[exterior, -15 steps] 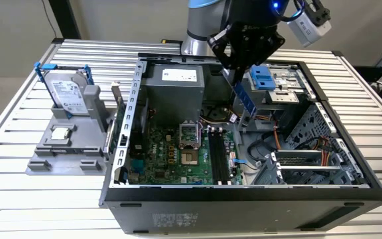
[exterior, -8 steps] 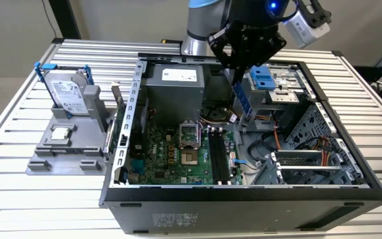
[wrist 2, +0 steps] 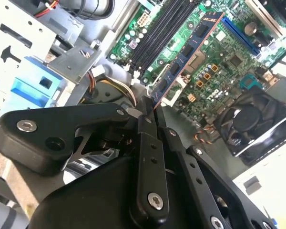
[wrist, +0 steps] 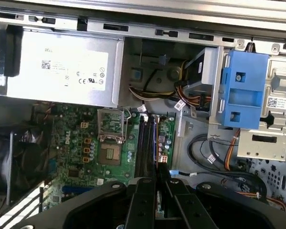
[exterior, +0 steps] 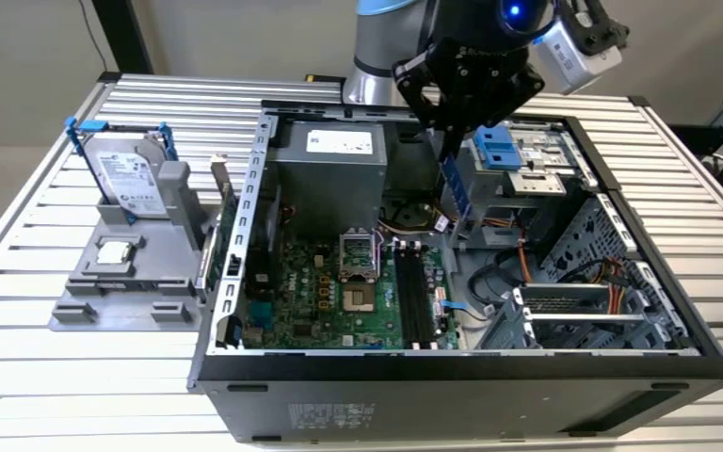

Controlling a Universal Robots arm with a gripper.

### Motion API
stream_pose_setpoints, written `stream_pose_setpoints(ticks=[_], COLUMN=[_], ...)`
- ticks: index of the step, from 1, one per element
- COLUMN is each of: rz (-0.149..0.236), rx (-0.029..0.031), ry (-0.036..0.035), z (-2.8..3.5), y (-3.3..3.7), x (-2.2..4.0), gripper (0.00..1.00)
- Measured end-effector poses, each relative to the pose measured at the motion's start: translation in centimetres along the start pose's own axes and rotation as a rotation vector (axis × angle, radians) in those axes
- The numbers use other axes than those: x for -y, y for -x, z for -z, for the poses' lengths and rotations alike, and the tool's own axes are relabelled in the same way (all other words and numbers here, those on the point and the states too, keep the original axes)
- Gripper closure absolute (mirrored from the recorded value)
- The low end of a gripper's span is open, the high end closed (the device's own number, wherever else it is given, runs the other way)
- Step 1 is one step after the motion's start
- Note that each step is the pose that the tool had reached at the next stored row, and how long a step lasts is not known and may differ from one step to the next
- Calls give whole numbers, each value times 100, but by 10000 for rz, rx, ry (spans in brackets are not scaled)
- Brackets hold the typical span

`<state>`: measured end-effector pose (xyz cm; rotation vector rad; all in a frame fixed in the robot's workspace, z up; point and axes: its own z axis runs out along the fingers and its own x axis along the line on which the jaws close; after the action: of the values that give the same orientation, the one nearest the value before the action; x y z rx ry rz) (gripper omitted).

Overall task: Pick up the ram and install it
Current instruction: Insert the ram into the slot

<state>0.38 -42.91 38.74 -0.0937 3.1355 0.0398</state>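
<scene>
My black gripper (exterior: 447, 130) hangs over the open computer case (exterior: 462, 363), shut on the top end of the ram (exterior: 452, 188). The ram is a thin blue-green stick that points down toward the motherboard (exterior: 324, 301), held above it and not touching. In the second wrist view the ram (wrist 2: 186, 57) reaches out from the gripper (wrist 2: 150, 107) over the board, its chips in a row. In the first wrist view the gripper (wrist: 157, 179) holds the ram (wrist: 155, 143) edge-on, over the long black memory slots (wrist: 144, 143). Those slots (exterior: 414, 292) lie below and nearer the case front.
A grey power supply (exterior: 330, 179) fills the case's back corner, with a blue drive bracket (exterior: 493, 149) to the exterior view's right. Cables (exterior: 512, 273) and a drive cage (exterior: 587, 311) crowd that side. A hard drive with blue rails (exterior: 129, 174) stands on a grey fixture (exterior: 123, 273) outside.
</scene>
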Motion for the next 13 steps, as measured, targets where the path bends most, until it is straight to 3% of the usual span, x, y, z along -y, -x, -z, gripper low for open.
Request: stream_pose_setpoints(ticks=[7, 13], rz=[-184, -183], rx=[5, 4], ry=[-1, -1], z=[0, -2], y=[2, 84], x=[0, 5], gripper=[100, 100])
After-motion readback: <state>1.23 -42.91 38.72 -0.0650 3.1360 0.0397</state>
